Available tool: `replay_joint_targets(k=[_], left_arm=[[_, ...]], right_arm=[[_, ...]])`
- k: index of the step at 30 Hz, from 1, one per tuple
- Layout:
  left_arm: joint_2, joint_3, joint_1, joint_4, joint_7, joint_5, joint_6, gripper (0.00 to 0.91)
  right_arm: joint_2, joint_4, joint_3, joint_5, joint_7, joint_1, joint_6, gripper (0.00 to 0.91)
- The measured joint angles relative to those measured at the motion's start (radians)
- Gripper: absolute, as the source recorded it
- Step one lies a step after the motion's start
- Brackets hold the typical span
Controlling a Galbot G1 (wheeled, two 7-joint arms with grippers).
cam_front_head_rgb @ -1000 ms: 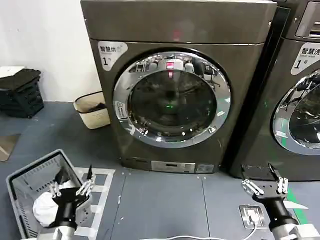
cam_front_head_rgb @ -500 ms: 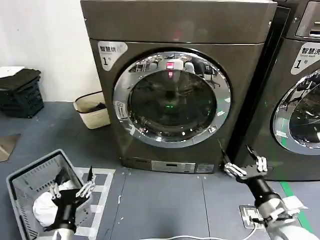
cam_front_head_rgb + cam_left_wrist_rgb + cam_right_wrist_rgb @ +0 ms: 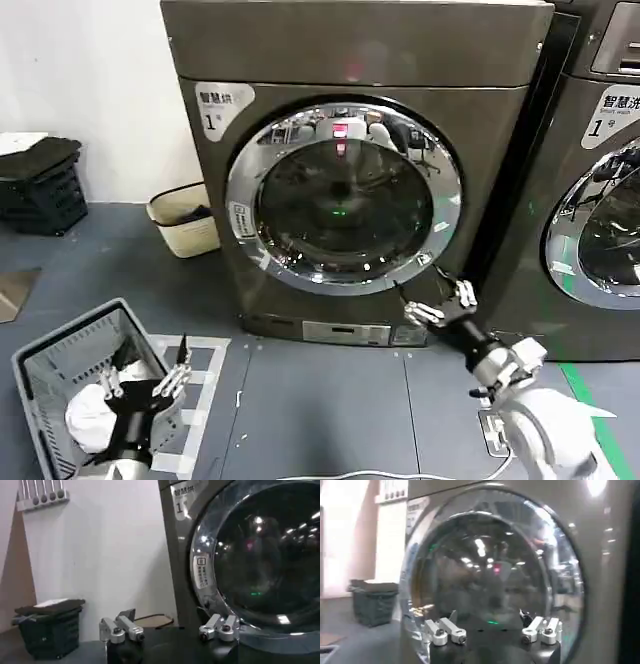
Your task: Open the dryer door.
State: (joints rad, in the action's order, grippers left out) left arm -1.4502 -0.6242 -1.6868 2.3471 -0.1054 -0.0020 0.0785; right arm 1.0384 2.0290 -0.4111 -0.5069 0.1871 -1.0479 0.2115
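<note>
The dryer (image 3: 350, 60) is a bronze-grey front loader with a white label marked 1. Its round door (image 3: 343, 197) with a chrome rim and dark glass sits flush against the machine's front. My right gripper (image 3: 440, 303) is raised in front of the door's lower right rim, open, with nothing between its fingers. In the right wrist view the dryer door (image 3: 490, 575) looms close behind the open right gripper (image 3: 492, 630). My left gripper (image 3: 142, 378) hangs low at the left over a grey basket, open and empty. The left wrist view has the left gripper (image 3: 170, 630) before the door's rim (image 3: 210, 555).
A second grey machine (image 3: 600, 180) stands to the right. A grey basket (image 3: 40, 360) with white laundry sits on the floor at the lower left, with a beige bin (image 3: 185, 220) and a black crate (image 3: 40, 185) by the wall. A floor socket with a white cable lies beside my right arm.
My right gripper has risen from the floor at the lower right and moved left and forward to the door's lower right rim. The left arm has barely moved. The door stays shut.
</note>
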Motion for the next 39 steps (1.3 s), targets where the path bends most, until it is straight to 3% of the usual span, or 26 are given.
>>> replay_joint_targets(k=[15, 39], left_arm=[[-0.001, -0.002, -0.029, 0.010, 0.024, 0.001, -0.024, 0.907], [-0.007, -0.003, -0.031, 0.014, 0.040, 0.004, -0.037, 0.907]], right_arm=[[0.023, -0.152, 0.200, -0.031, 0.030, 0.250, -0.039, 0.907], [0.106, -0.361, 0.398, -0.027, 0.056, 0.508, -0.037, 0.907]])
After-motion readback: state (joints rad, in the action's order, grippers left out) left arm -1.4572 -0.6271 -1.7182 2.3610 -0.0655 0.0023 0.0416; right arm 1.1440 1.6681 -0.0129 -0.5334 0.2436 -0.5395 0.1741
